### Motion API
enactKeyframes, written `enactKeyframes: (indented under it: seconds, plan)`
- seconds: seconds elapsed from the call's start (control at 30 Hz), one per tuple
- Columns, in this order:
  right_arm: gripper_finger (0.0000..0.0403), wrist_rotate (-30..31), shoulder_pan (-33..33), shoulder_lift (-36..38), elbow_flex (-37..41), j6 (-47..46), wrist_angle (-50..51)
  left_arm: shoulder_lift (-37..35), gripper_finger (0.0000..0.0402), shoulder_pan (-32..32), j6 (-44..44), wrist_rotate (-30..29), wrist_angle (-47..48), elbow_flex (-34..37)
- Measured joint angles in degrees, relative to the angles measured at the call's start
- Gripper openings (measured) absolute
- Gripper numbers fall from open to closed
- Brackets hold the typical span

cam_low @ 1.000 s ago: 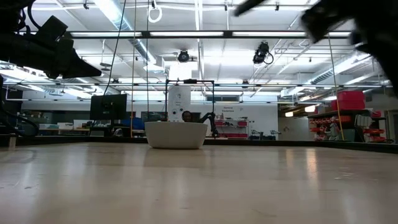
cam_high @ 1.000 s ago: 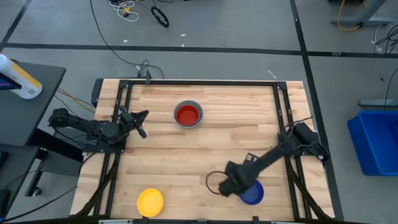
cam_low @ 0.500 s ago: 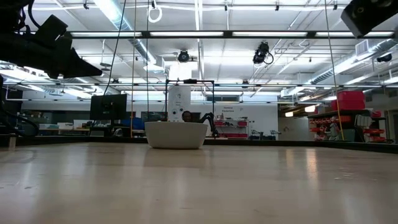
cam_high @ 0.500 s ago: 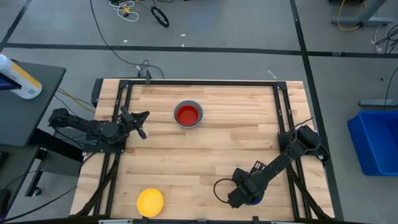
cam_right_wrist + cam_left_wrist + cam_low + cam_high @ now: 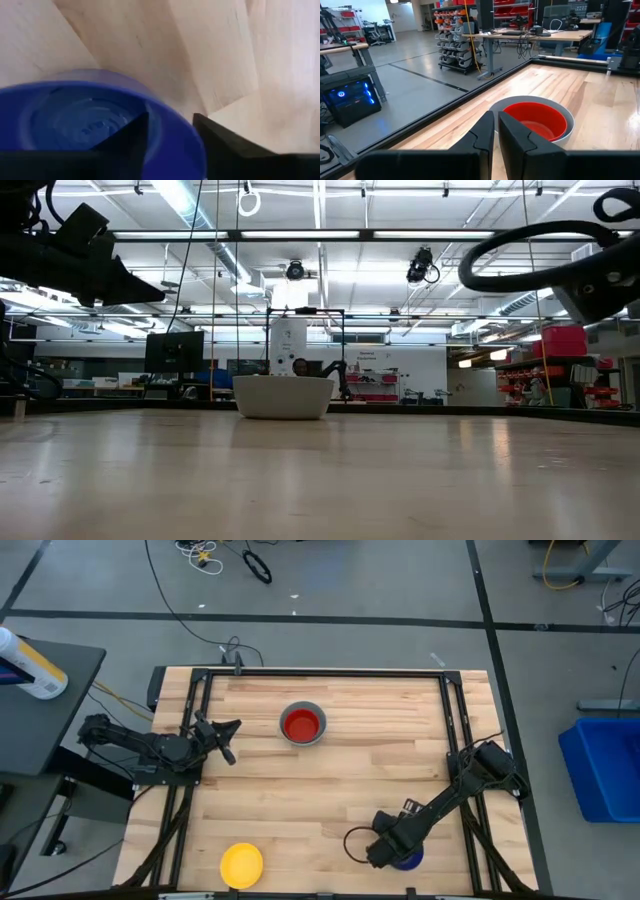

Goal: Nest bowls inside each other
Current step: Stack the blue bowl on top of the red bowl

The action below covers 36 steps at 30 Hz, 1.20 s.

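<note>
The dark blue bowl (image 5: 90, 120) sits on the table near the front right, mostly hidden under my right gripper (image 5: 388, 854) in the high view. That gripper points down, open, with one finger (image 5: 127, 142) inside the bowl and the other (image 5: 225, 145) outside its rim. The red bowl (image 5: 302, 724) rests nested in the grey bowl (image 5: 318, 736) at the far middle of the table; the left wrist view shows the red bowl (image 5: 536, 119) too. The yellow bowl (image 5: 241, 865) lies at the front left. My left gripper (image 5: 226, 736) waits, shut, at the table's left side. My right gripper comes from above with one finger inside the dark blue bowl and one outside, the rim (image 5: 172, 127) running between them. Whether the fingers touch the rim I cannot tell. The bowl sits flat on the table.
Bare wooden tabletop (image 5: 350, 780) spreads between the bowls. A black metal frame (image 5: 320, 673) runs along the table's edges. In the low view the grey bowl (image 5: 283, 396) stands mid-table, with the right arm's cable loop (image 5: 560, 265) at the upper right.
My right gripper has moved toward the table's near edge and down, ending over the dark blue bowl, which has stayed in place.
</note>
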<state>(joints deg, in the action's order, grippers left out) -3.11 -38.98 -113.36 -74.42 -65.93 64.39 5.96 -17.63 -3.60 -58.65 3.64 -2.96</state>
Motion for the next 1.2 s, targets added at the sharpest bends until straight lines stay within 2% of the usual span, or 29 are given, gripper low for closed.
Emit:
enactKeyframes:
  seconds: [0.17,0.27,0.33,0.47,0.6,0.73,0.87,0.93,1.03,1.13,1.2]
  plan:
    - [0.0026,-0.5,0.2,0.4,-0.2,2.0,0.0,0.0,0.0032,0.0,-0.1,-0.1,0.0,0.0]
    - [0.0009,0.0,0.8,0.3,-0.2,3.5,-0.2,0.0,0.0032,0.0,-0.1,-0.1,0.0,0.0]
    - [0.0007,2.6,1.7,0.4,-0.6,4.4,0.1,0.0,0.0032,0.0,-0.1,-0.1,0.0,0.0]
    - [0.0005,13.6,4.5,0.3,-3.6,8.7,0.3,0.0,0.0032,0.0,-0.3,-0.2,0.0,0.0]
    - [0.0003,29.7,8.8,0.0,-8.7,16.1,-0.5,0.0,0.0032,0.0,-0.3,-0.2,0.0,0.0]
    - [0.0001,43.6,13.7,-0.1,-14.4,27.9,-2.7,0.0,0.0032,0.0,-0.5,-0.2,0.3,0.0]
    - [0.0001,51.0,20.8,-0.1,-17.6,43.7,-10.9,0.0,0.0032,0.0,-0.7,-0.2,0.8,-0.1]
    - [0.0001,50.7,25.2,-0.1,-17.8,52.7,-19.5,0.0,0.0032,0.0,-1.0,-0.2,0.9,-0.1]
    - [0.0001,44.1,32.1,-0.1,-17.8,64.4,-32.1,0.0,0.0032,0.0,-1.2,-0.2,0.9,-0.1]
    - [0.0001,37.9,39.0,-0.1,-17.8,70.4,-41.2,0.0,0.0032,0.0,-1.2,-0.9,1.0,-0.1]
    - [0.0001,33.5,43.4,-0.1,-17.8,71.6,-43.8,0.0,0.0032,0.0,-0.8,-1.5,1.0,-0.1]
